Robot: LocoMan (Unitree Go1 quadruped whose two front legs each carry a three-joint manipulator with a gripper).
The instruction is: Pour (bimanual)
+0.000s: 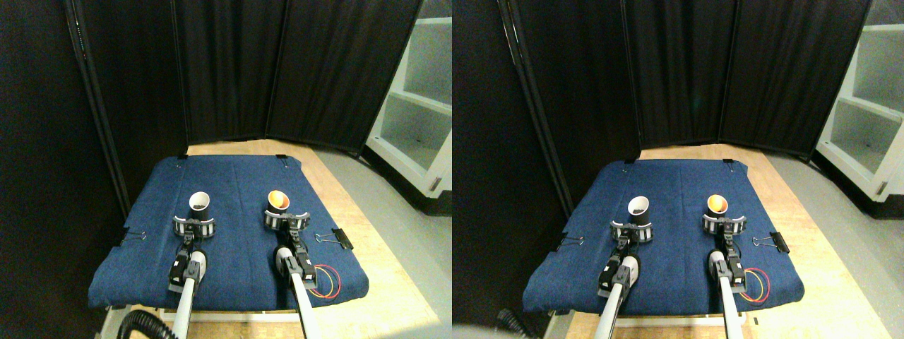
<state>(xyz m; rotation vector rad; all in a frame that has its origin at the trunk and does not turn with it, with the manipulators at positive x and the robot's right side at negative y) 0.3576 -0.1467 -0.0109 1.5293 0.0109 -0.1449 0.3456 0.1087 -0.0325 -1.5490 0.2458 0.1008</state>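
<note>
On the blue cloth (233, 247), L gripper (193, 227) grips the dark cup (200, 205) w/ dark bits inside, R gripper (287, 219) grips the orange-lined cup (277, 201), near each other, so lift both, bring rims close, tip slowly.
</note>
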